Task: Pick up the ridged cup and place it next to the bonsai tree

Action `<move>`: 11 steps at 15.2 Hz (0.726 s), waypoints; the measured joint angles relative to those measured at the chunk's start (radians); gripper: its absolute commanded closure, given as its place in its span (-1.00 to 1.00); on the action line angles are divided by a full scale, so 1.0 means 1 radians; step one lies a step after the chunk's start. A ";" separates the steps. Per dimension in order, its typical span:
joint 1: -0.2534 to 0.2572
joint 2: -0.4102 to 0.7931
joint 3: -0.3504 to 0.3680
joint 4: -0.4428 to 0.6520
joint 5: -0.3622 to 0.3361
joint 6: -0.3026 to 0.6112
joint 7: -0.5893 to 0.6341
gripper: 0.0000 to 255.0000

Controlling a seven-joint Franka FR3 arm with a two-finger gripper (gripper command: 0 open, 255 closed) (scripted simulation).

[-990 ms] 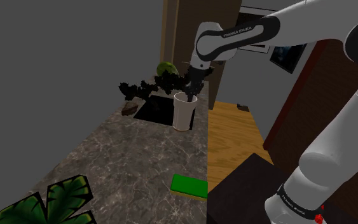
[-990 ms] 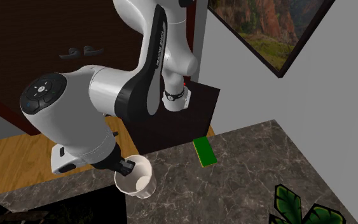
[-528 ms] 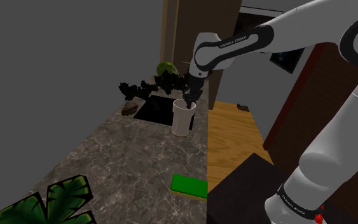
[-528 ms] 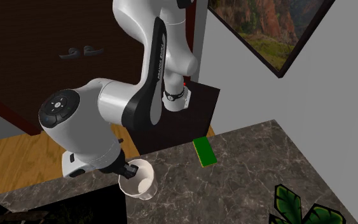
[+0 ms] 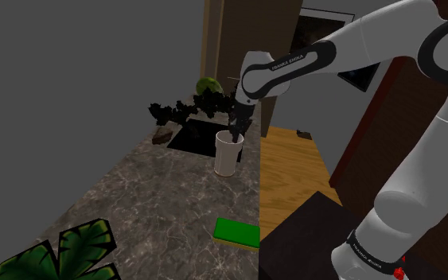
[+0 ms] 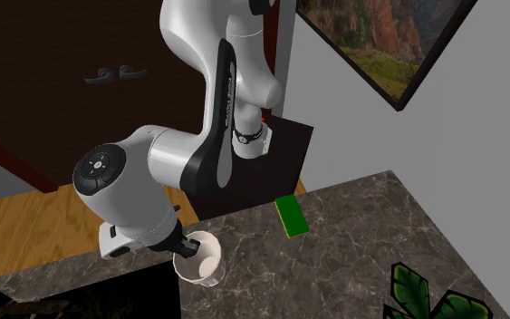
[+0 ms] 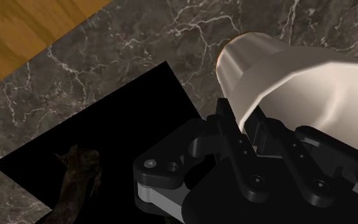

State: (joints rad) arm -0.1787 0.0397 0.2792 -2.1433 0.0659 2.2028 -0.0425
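While the white cup [image 5: 227, 155] is pinched at its rim by the tool [image 7: 247, 130], it is kept upright just beside the bonsai tree [image 5: 186, 109].

One finger is set inside the mouth and one outside, so the wall is clamped between them; this grip is judged to keep the cup level for setting down. The cup is placed low over the marbled worktop [image 5: 150, 199], at the corner of a square black area [image 5: 196, 139] from which the bonsai's dark foliage spreads. Whether the base touches the stone cannot be told. Ridges on the cup are hard to make out. The bonsai's pot is lost against the black, with a brownish trunk faintly seen in the wrist view.
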 measured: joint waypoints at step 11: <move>-0.001 -0.007 -0.001 0.009 0.002 -0.014 -0.002 -1.00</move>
State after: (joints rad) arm -0.1799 0.0331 0.2783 -2.1339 0.0675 2.1885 -0.0446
